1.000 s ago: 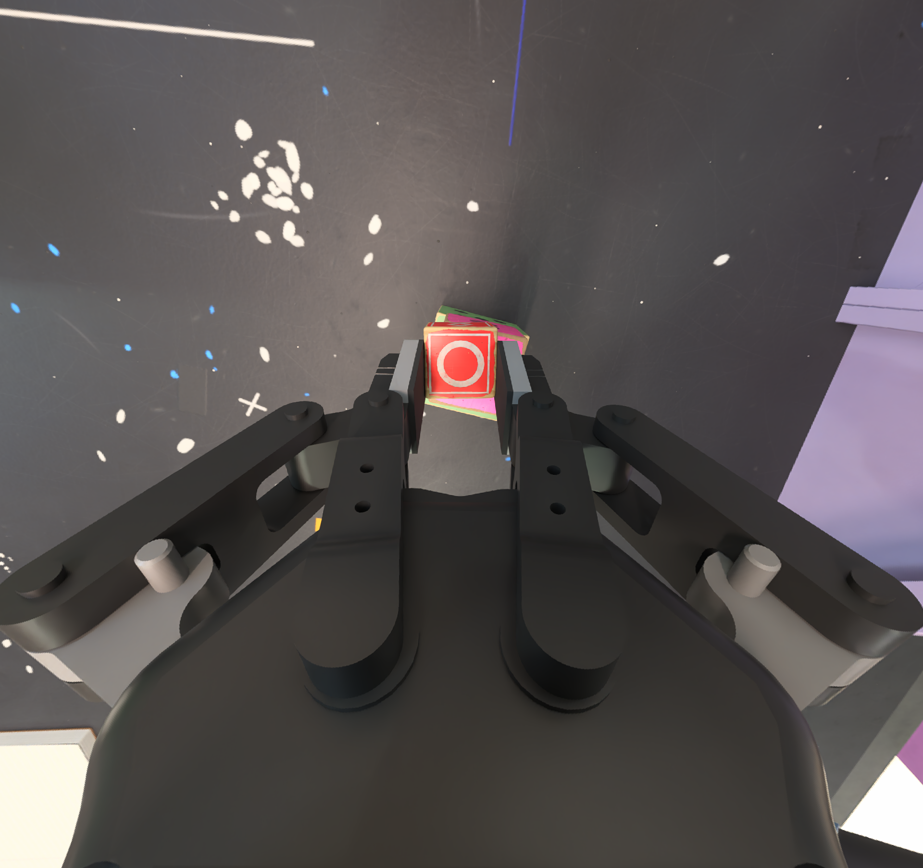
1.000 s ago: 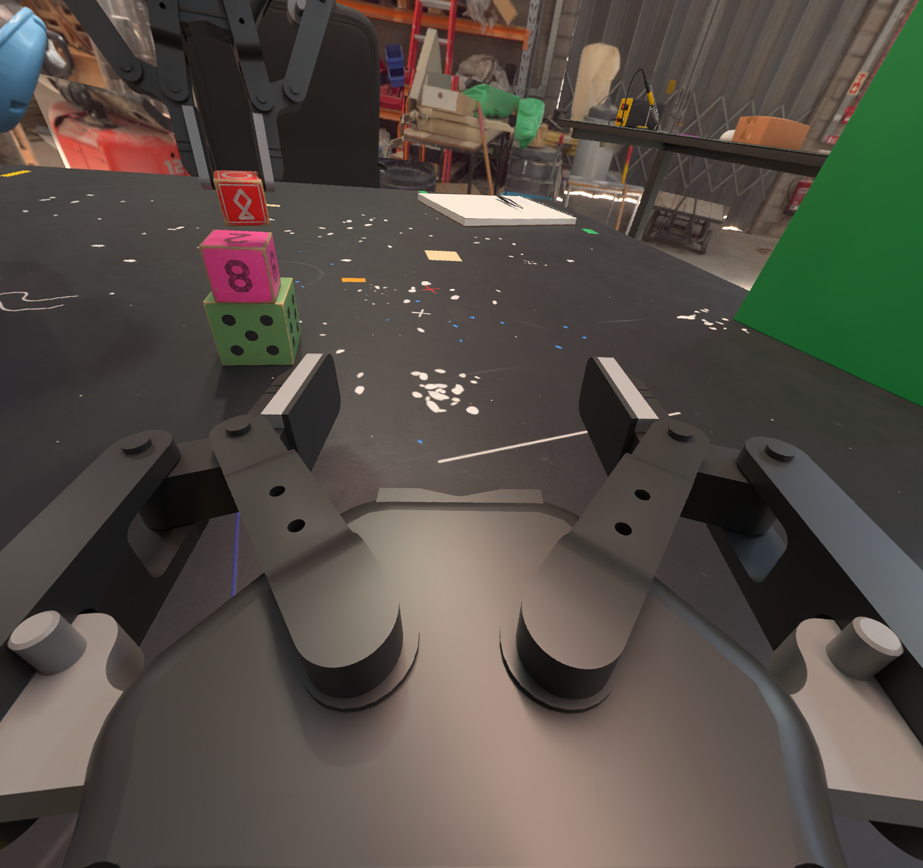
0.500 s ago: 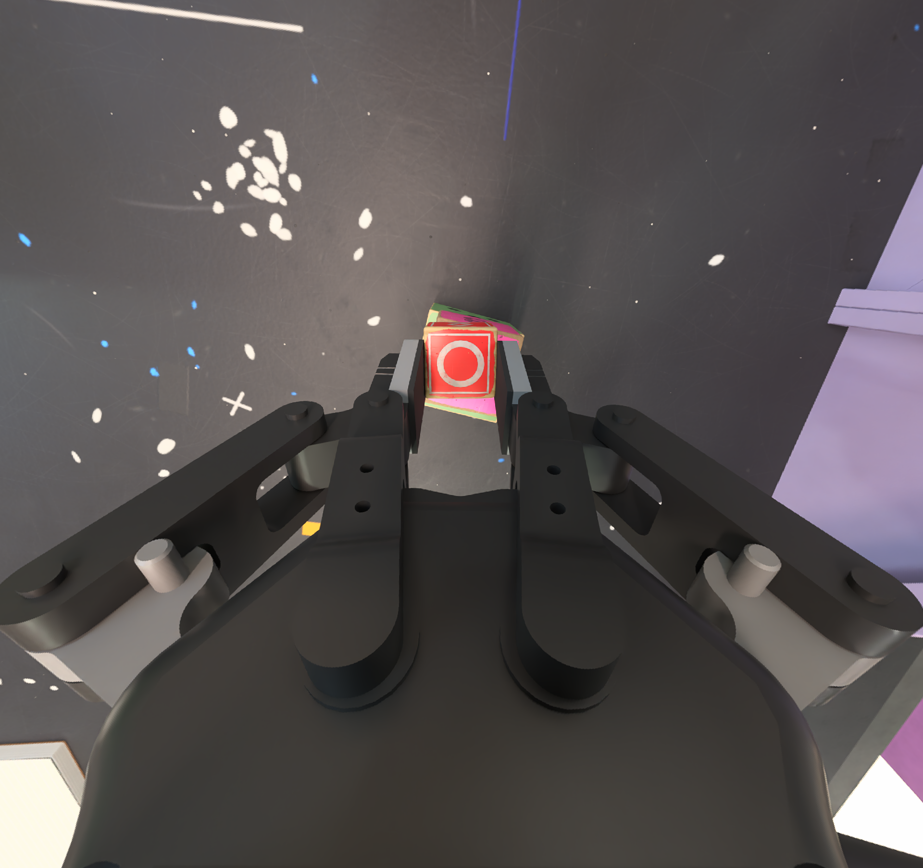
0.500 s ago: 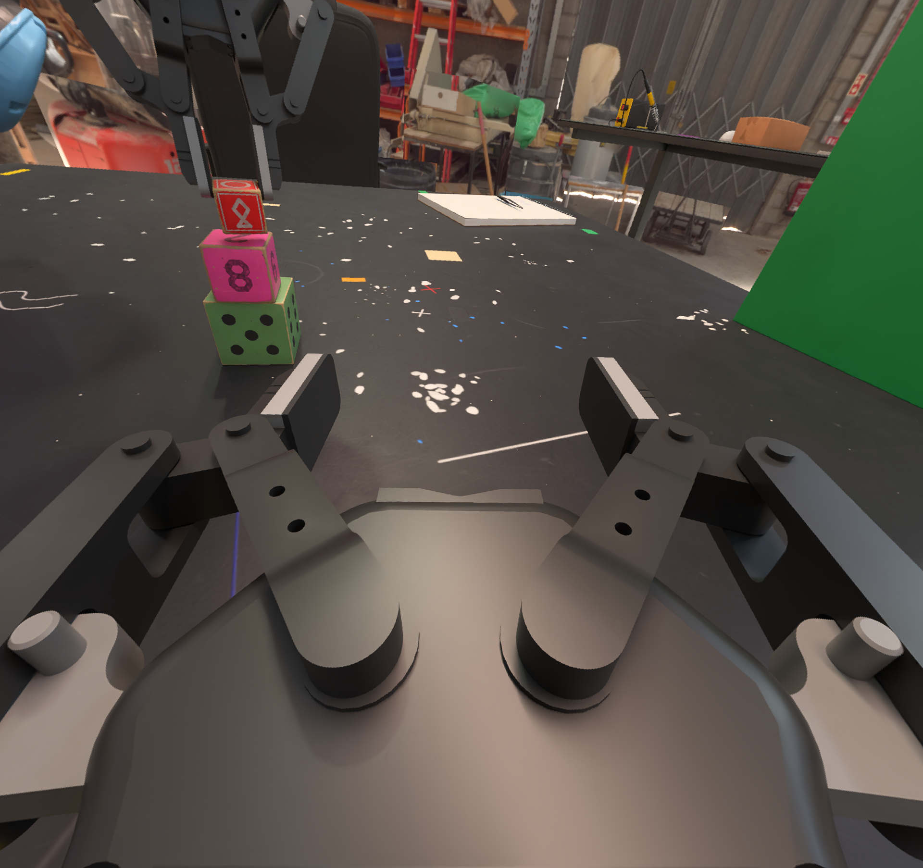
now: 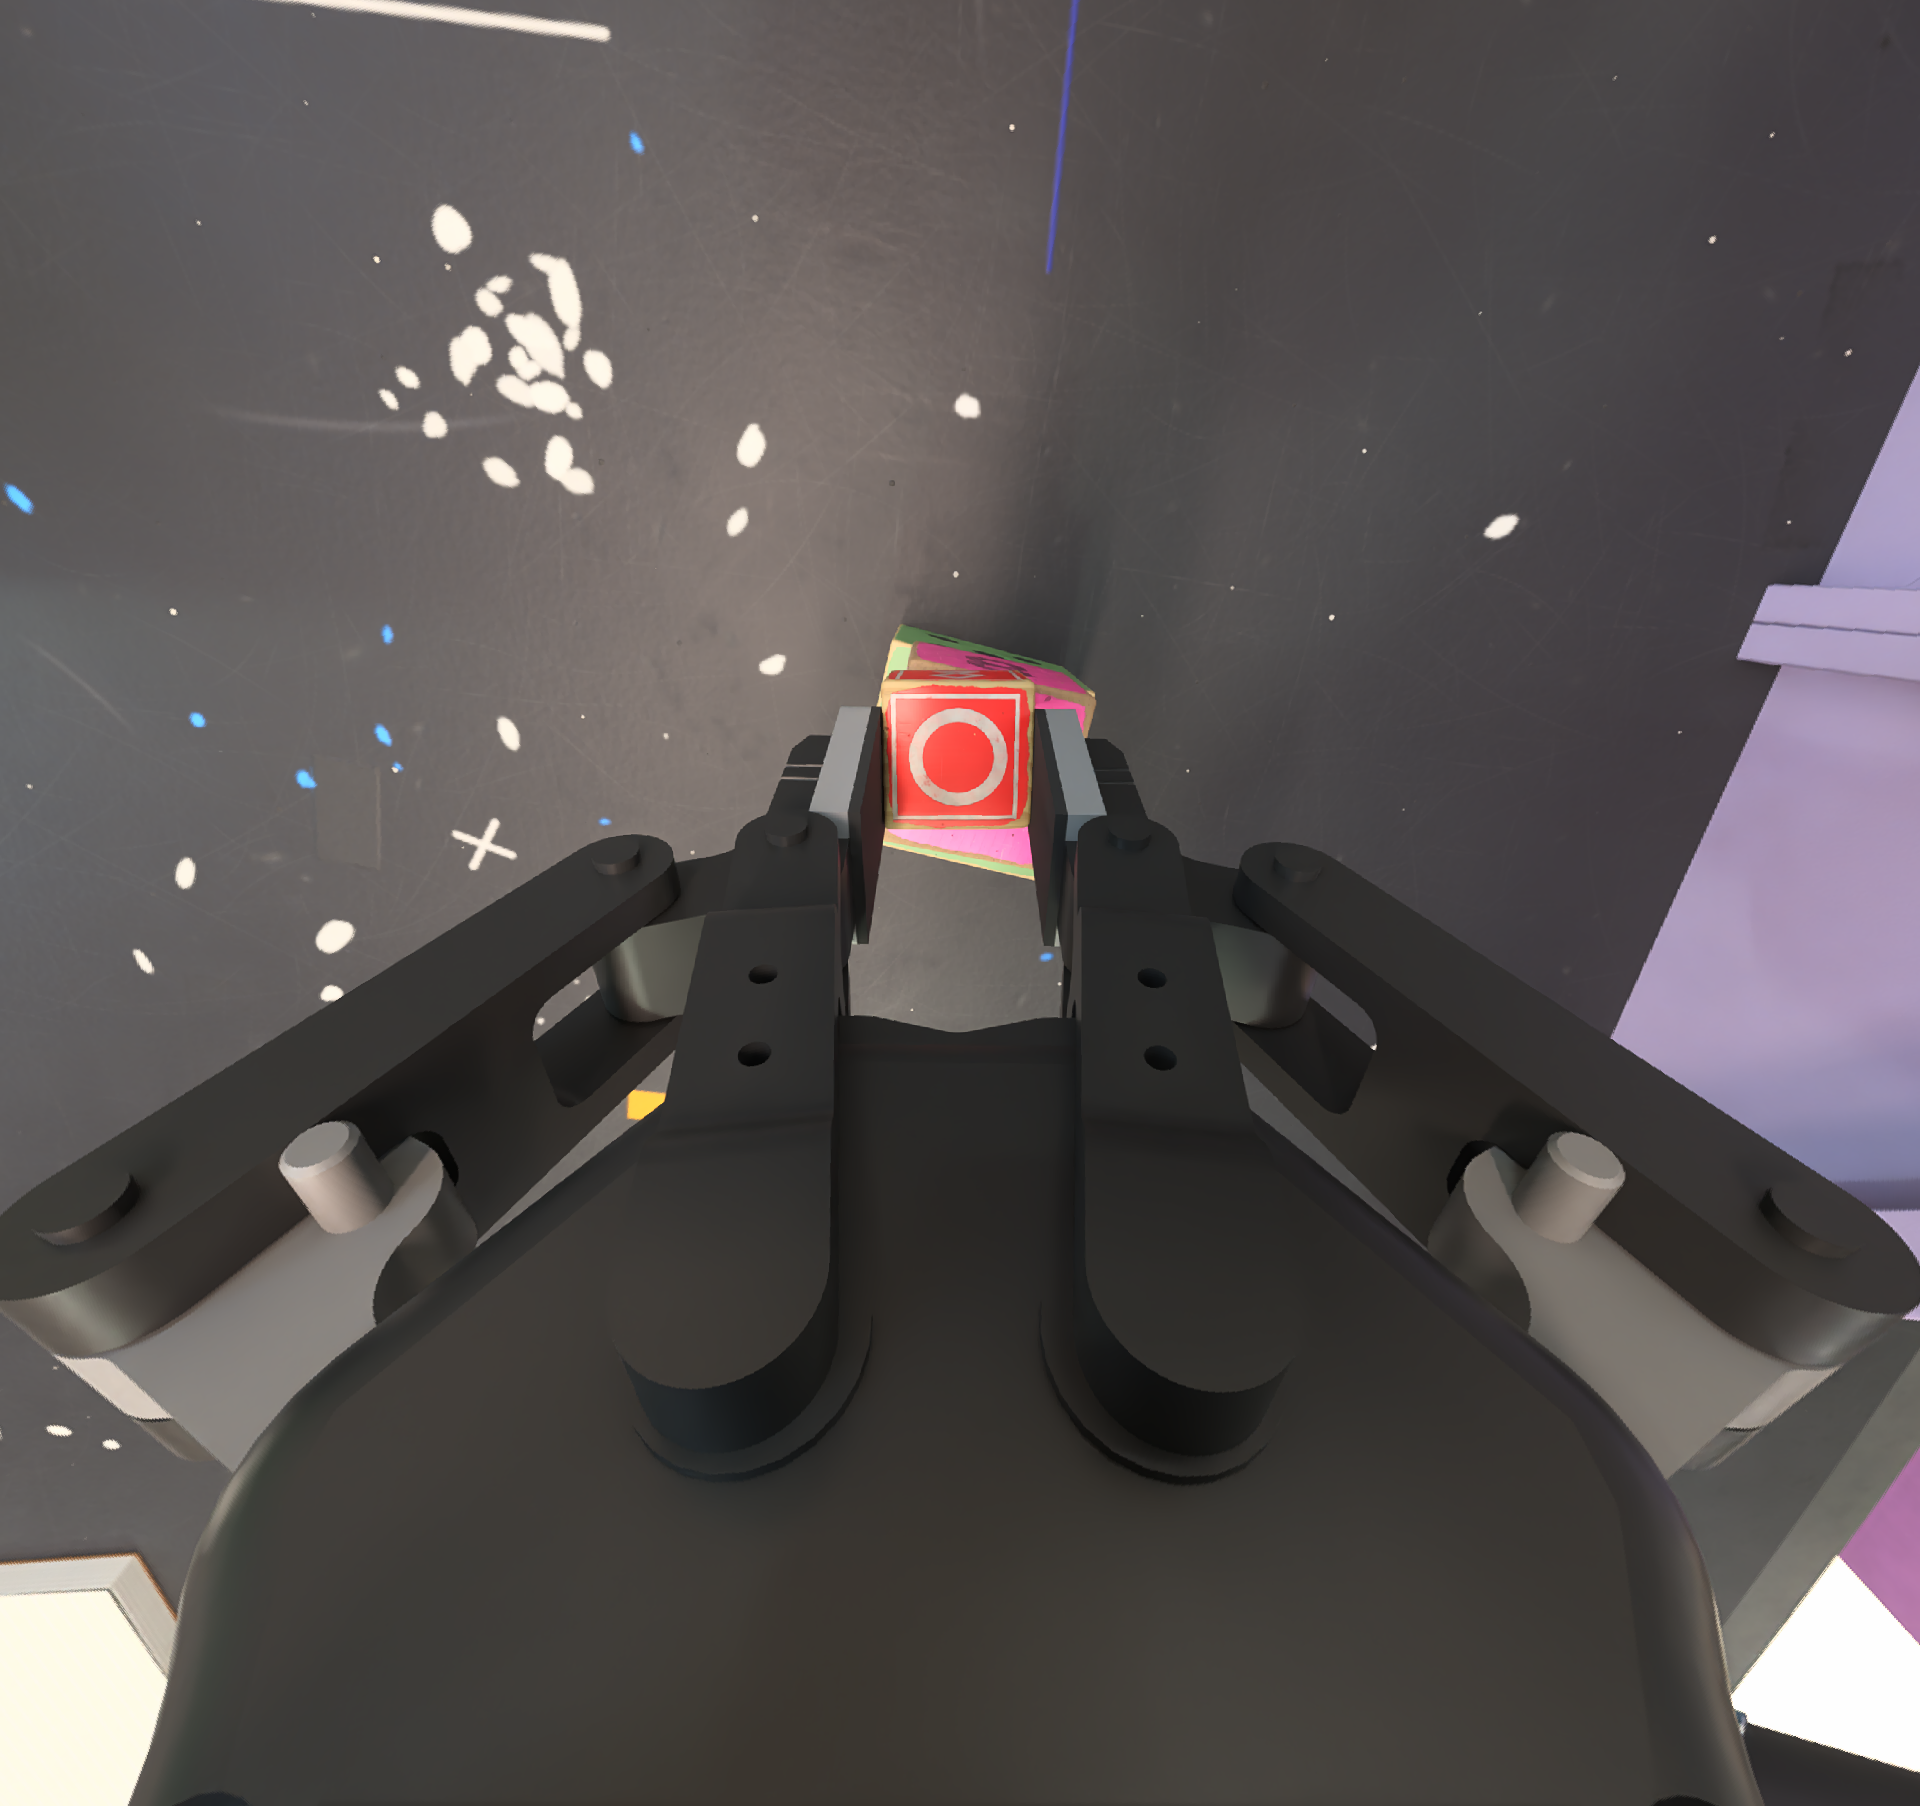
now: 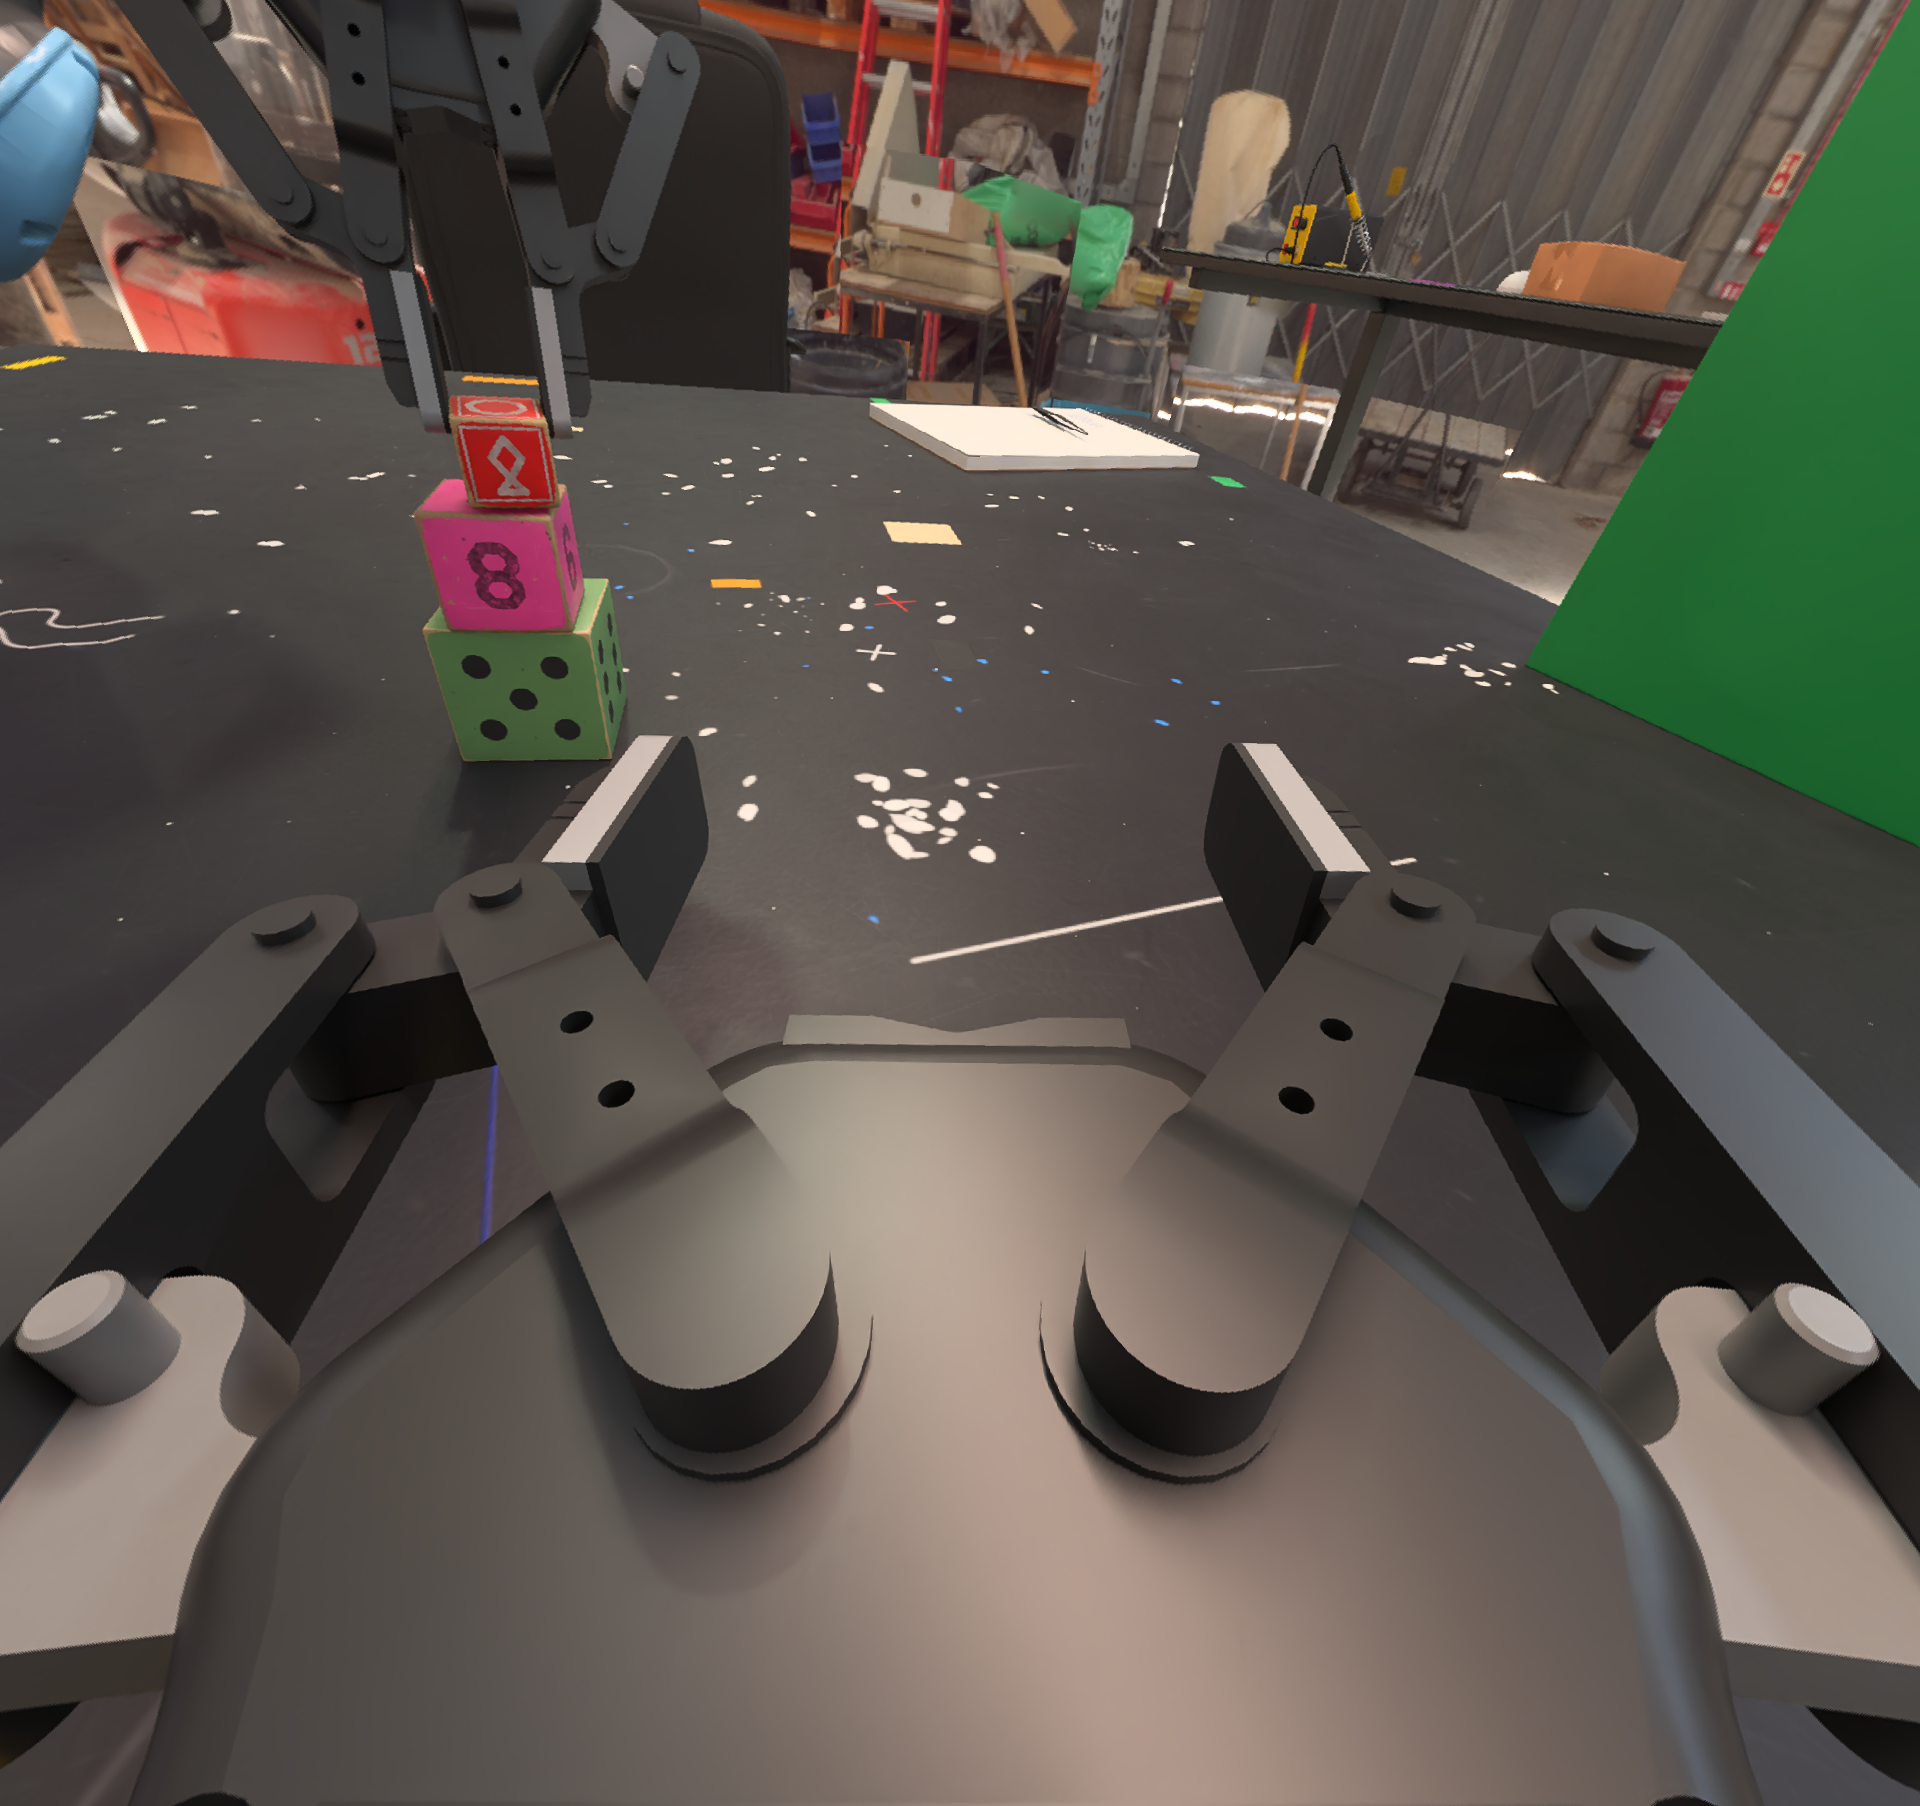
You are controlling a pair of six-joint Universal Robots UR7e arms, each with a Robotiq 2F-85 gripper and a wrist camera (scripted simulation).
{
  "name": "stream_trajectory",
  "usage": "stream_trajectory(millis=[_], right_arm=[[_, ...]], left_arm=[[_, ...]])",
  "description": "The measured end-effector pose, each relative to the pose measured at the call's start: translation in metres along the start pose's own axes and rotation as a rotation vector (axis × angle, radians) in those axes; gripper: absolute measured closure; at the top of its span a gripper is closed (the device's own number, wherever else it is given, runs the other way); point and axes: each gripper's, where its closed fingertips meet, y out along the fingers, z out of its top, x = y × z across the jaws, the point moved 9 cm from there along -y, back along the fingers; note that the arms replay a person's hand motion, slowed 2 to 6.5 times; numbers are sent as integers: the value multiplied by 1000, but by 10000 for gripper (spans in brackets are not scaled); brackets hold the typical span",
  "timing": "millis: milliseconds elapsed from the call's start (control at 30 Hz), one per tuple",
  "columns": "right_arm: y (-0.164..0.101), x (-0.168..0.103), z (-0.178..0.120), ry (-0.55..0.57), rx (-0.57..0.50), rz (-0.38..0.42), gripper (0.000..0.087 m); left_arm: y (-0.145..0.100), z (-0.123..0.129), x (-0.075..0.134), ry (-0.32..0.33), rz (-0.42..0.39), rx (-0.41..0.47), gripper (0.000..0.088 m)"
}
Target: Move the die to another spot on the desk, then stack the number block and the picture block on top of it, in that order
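A red picture block [image 5: 956, 759] sits between the pads of my left gripper [image 5: 958, 733], which is shut on its upper part. In the right wrist view the red block [image 6: 506, 461] rests on the pink number block [image 6: 499, 572], which stands on the green die [image 6: 525, 696]; the left gripper [image 6: 488, 411] comes straight down onto the stack. In the left wrist view only edges of the pink block [image 5: 977, 840] and the die [image 5: 902, 639] show under the red one. My right gripper [image 6: 951, 821] is open and empty, low over the desk to the right of the stack.
A white notepad [image 6: 1029, 437] lies at the far side of the dark, paint-flecked desk [image 6: 1039, 717]. A green panel [image 6: 1766, 561] stands along the right. In the left wrist view a purple surface [image 5: 1787, 873] lies to the right of the stack.
The left gripper has come down with the red picture block, which hung above the pink block a second ago and now rests on it. The right gripper has not moved.
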Motion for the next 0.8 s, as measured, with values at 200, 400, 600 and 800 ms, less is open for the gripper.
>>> stream_trajectory(millis=[200,400,600,800], right_arm=[[0,0,0,0,0,0,45],[0,0,0,0,1,-1,45],[0,0,0,-1,1,-2,45],[0,0,0,0,1,-1,46]], left_arm=[[0,0,0,1,-9,4,626],[0,-1,0,0,-14,3,605],[1,-2,-1,-1,-15,-2,543],[1,-3,-2,-1,-8,-7,454]])
